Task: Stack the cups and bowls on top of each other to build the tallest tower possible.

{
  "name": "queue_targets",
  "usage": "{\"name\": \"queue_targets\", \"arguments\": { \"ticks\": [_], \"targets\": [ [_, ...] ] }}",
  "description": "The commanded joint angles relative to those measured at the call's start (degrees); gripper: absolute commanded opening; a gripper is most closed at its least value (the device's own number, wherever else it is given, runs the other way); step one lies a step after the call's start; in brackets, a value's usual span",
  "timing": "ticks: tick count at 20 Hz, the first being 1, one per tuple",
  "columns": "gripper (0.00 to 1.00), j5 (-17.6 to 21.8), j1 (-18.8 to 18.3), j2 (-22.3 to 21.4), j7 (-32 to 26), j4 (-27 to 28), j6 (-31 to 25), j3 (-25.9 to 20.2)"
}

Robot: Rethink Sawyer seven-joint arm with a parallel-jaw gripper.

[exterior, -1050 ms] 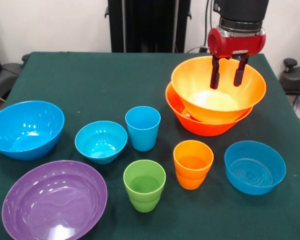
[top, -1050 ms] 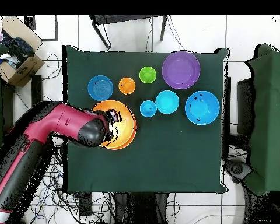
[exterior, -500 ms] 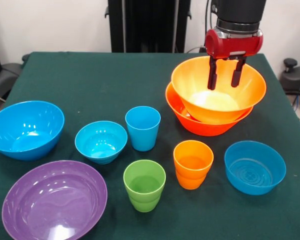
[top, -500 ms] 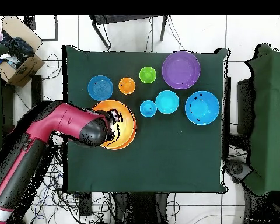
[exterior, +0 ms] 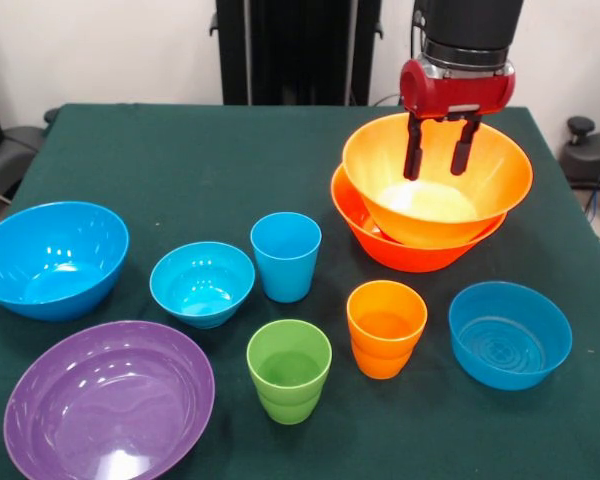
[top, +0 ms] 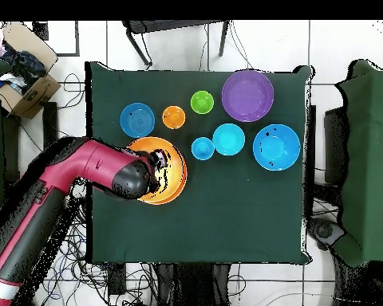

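front view: gripper empty above the two-bowl stack

nearest the camera sit the purple bowl (exterior: 108, 400), green cup (exterior: 289, 369), orange cup (exterior: 386, 327) and a smaller blue bowl (exterior: 510, 333). behind them, the blue cup (exterior: 286, 255), another small blue bowl (exterior: 202, 283) and the large blue bowl (exterior: 52, 257). farthest, beyond the orange cup, the tower (exterior: 435, 205): two orange bowls, nested. the gripper (exterior: 433, 150) hangs above the top bowl, fingers spread, holding nothing. that top bowl looks tilted; a clipped rim could shift it.
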State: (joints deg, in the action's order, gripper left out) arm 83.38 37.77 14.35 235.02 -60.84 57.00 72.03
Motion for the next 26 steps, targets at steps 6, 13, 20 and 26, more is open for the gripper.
{"name": "queue_targets", "arguments": {
  "ticks": [6, 13, 20, 26],
  "targets": [
    [1.00, 0.5, -2.2, 3.5, -16.0, 2.1, -1.4, -12.8],
    [1.00, 0.6, -2.3, 3.4, -17.5, 1.6, -1.5, -13.5],
    [1.00, 1.3, -2.5, 3.6, -19.0, 0.9, -0.5, -13.3],
    [1.00, 2.1, -2.7, 3.8, -19.5, 0.5, 0.4, -13.2]
  ]
}}
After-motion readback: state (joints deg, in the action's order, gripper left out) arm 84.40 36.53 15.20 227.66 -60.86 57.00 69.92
